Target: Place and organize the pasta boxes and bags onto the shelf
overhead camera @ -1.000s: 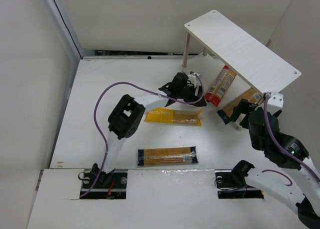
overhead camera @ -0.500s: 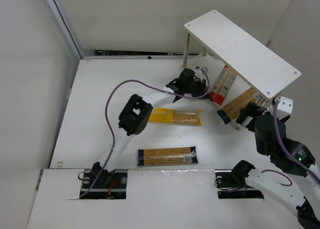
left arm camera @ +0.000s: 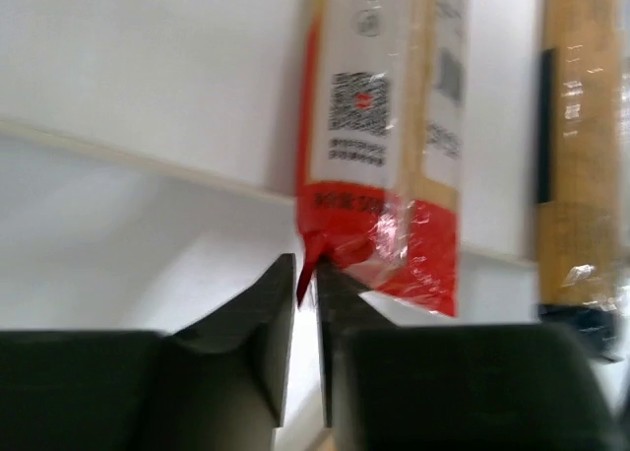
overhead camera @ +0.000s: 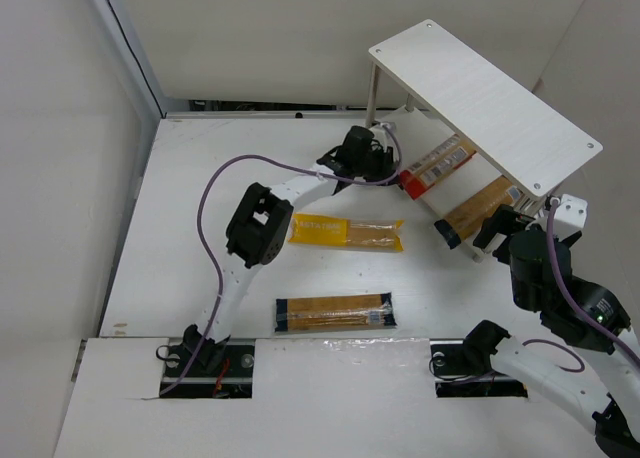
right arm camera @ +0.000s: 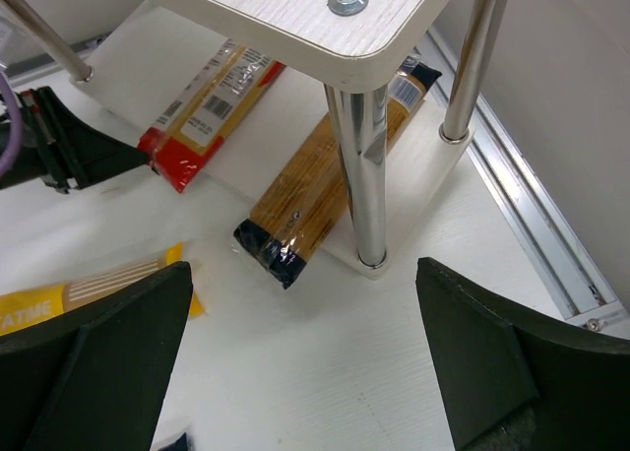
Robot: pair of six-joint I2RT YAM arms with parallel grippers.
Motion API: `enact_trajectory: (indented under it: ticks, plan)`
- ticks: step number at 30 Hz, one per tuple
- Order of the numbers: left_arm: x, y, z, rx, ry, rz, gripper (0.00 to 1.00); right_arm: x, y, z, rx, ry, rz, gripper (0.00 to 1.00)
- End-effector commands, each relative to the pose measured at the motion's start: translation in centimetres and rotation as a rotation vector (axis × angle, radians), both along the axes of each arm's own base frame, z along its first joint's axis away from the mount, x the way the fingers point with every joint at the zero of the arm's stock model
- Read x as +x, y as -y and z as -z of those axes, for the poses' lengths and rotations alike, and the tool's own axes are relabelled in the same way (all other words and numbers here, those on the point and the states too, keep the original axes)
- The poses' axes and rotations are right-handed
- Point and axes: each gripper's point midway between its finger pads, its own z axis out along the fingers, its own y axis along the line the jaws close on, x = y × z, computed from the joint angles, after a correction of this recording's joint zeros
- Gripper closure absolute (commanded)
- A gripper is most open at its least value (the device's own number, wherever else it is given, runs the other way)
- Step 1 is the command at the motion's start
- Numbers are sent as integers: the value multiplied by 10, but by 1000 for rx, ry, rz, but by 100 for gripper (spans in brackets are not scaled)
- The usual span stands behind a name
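My left gripper [overhead camera: 396, 174] is clamped on the red-ended pack [overhead camera: 440, 163] by its near corner. Its long axis runs toward two o'clock, under the shelf [overhead camera: 480, 93].

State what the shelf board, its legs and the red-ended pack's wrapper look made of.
Shelf board: pale wood-grain laminate, matte, probably. Legs: polished metal, mirror-like reflections. Red-ended pack: printed plastic film, glossy, crinkled at the sealed end.
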Motion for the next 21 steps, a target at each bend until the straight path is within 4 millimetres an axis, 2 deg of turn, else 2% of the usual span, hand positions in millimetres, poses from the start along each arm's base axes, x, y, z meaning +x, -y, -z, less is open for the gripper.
enact_trajectory:
  ticks: [1, 3, 4, 5, 6, 7, 8, 9, 10, 11, 12, 13, 14, 15, 16, 17, 18, 19, 20, 21]
  plan:
    - [21, -16, -53, 5, 118, -7, 85, 2, 1, -2, 4, 10, 21, 0]
    - [24, -15, -62, 4, 147, 0, 81, 7, -3, -5, -23, 10, -3, 0]
    - [24, -16, -60, 13, 142, -7, 64, 10, -7, -5, -47, 2, -25, 0]
    - [23, -18, -64, 16, 153, -3, 55, 14, -18, -1, -65, -20, -86, 0]
    - [19, -21, -79, 11, 183, 3, 43, 20, -28, 3, -96, -42, -133, 0]
    - [11, -28, -71, 29, 161, 5, 34, 27, -38, -4, -151, -29, -205, 0]
    - [4, -33, -73, 34, 155, 6, 29, 31, -60, 2, -166, -48, -333, 0]
    - [2, -40, -79, 39, 184, -13, 29, 37, -76, 7, -197, -67, -408, 0]
    - [-15, -62, -83, 59, 171, -54, 29, 44, -91, 6, -236, -48, -484, 0]
    - [-11, -86, -82, 106, 191, -171, 28, 47, -112, 9, -231, -43, -591, 0]
    - [-14, -109, -82, 127, 194, -252, 25, 51, -125, 9, -238, -28, -647, 0]
    - [-26, -135, -130, 69, 265, -348, 24, 58, -140, 24, -263, -46, -703, 0]
    - [-39, -181, -86, 156, 186, -508, 22, 67, -152, 15, -303, 19, -751, 0]
    - [-51, -202, -87, 148, 171, -591, 15, 70, -166, 20, -313, 31, -816, 0]
    - [-71, -235, -112, 112, 170, -690, 2, 77, -176, 37, -343, 6, -850, 0]
    - [-89, -272, -80, 185, 125, -819, 0, 86, -187, 30, -391, 72, -886, 0]
    - [-103, -290, -74, 188, 90, -886, 0, 90, -200, 33, -425, 95, -946, 0]
    - [-116, -303, -70, 150, 31, -964, 0, 87, -223, 36, -445, 127, -1080, 0]
    - [-137, -322, -70, 163, 0, -1008, 0, 95, -244, 50, -487, 98, -1169, 0]
    - [-148, -337, -58, 192, -33, -1050, 0, 98, -256, 58, -573, 96, -1264, 0]
